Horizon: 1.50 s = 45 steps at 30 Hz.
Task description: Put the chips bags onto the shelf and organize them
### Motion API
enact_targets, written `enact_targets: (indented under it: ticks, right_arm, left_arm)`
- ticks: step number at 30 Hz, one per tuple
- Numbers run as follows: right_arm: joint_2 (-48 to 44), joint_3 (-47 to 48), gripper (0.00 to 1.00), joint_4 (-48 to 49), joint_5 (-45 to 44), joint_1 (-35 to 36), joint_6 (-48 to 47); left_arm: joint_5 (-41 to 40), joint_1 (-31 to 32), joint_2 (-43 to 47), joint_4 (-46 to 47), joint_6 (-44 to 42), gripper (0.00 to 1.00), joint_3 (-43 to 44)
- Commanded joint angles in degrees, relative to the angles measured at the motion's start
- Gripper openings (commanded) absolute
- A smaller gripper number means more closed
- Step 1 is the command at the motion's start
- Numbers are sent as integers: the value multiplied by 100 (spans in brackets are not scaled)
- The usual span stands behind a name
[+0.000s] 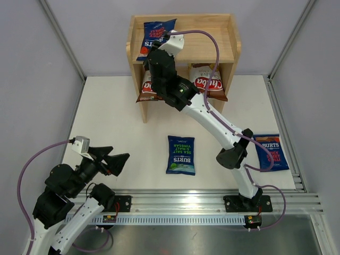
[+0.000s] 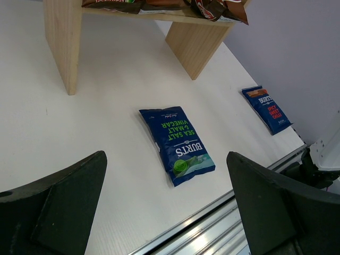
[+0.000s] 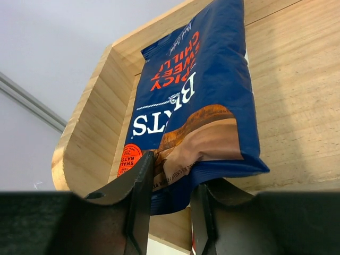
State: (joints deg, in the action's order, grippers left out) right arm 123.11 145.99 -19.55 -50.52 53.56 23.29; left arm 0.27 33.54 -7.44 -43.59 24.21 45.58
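Burts chips bag [image 3: 196,106] lies on the top tier of the shelf [image 1: 226,37] toward its 9 o'clock end, its near edge raised and pinched between the right fingers [image 3: 139,202]. On the lower tier one Chuba bag [image 1: 144,91] sits at 9 o'clock and another Chuba bag [image 1: 212,85] at 3 o'clock. Out on the surface [image 1: 106,106], a second Burts bag [image 1: 180,154] lies flat near the centre and a third Burts bag [image 1: 276,155] at 4 o'clock beside the right arm [image 1: 223,130], while the left fingers [image 2: 64,212] hang spread wide at 7 o'clock.
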Motion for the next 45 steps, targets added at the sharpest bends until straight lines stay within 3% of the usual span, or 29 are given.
enact_targets:
  ticks: [1, 17, 21, 25, 29, 38, 41, 45]
  right_arm:
    - [-139, 209, 36, 39, 183, -21, -141]
    - [187, 351, 39, 267, 860, -21, 238]
    - [187, 465, 48, 75, 711, -21, 273]
    - [-154, 79, 53, 109, 544, -30, 80]
    - [-419, -220, 64, 66, 465, -47, -35]
    - [-911, -800, 74, -5, 570, -47, -9]
    - [-1034, -853, 83, -216, 657, -47, 114]
    - [-1429, -1457, 85, -120, 798, -47, 211]
  left_arm:
    - [140, -5, 111, 290, -74, 99, -6]
    - [157, 3, 147, 290, -74, 99, -14]
    - [157, 3, 164, 281, -65, 99, -14]
    - [148, 21, 191, 290, -74, 99, -23]
    - [157, 30, 173, 281, -74, 99, -14]
    - [140, 30, 138, 272, -56, 99, -14]
    - [140, 30, 147, 273, -48, 99, -14]
    - [105, 30, 138, 264, -56, 99, -23]
